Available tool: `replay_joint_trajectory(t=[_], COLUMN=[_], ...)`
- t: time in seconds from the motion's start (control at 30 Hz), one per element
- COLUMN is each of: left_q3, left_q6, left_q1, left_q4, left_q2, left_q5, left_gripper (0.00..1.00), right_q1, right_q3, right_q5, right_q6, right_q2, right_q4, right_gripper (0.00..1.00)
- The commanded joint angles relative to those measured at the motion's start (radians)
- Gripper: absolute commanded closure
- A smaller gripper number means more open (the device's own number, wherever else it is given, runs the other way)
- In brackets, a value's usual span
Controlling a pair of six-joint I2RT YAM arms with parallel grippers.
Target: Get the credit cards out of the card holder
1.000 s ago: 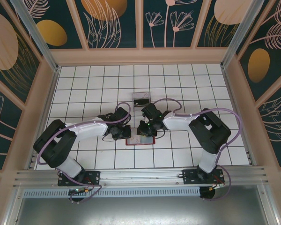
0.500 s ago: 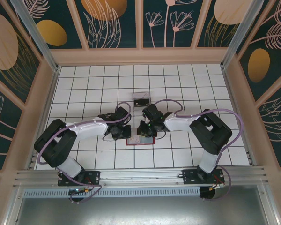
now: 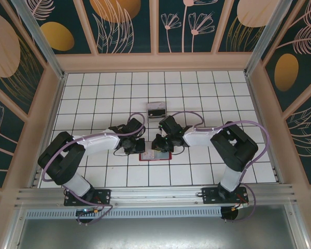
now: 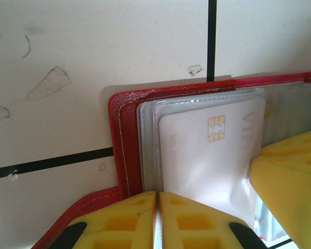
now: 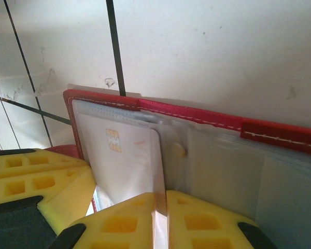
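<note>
The red card holder (image 3: 163, 156) lies open on the tiled floor between the two arms. In the left wrist view its red border (image 4: 125, 135) frames clear pockets, and a white credit card (image 4: 207, 155) with a gold chip sits in them. My left gripper (image 4: 157, 199) is shut on the thin edge of a clear pocket beside the card. In the right wrist view my right gripper (image 5: 160, 202) is part open around the long edge of the same credit card (image 5: 124, 155), which stands partly out of the card holder (image 5: 197, 116). Both grippers, left (image 3: 139, 146) and right (image 3: 156, 147), meet over the holder.
A small clear plastic box (image 3: 156, 109) stands about two tiles behind the card holder. Wooden walls (image 3: 52, 104) close in the white tiled floor on three sides. A red tab (image 5: 280, 136) sits on the holder's far edge.
The right arm has shifted slightly; both grippers stay over the card holder, which has not visibly moved.
</note>
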Motion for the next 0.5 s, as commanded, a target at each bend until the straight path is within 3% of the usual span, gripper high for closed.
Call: replay_joint_trajectory(t=[0.0, 0.47], left_q3=[-0.013, -0.007], left_q6=[0.018, 0.019], left_q1=[-0.013, -0.019], left_q4=[-0.041, -0.048], left_q2=[0.062, 0.065], left_q5=[-0.032, -0.038], left_gripper=[0.88, 0.88], right_q1=[0.017, 0.010], right_q3=[-0.014, -0.036], right_q5=[-0.110, -0.083], right_q6=[0.019, 0.022], right_q2=[0.001, -0.030], right_q4=[0.106, 0.094], right_gripper=[0.86, 0.94])
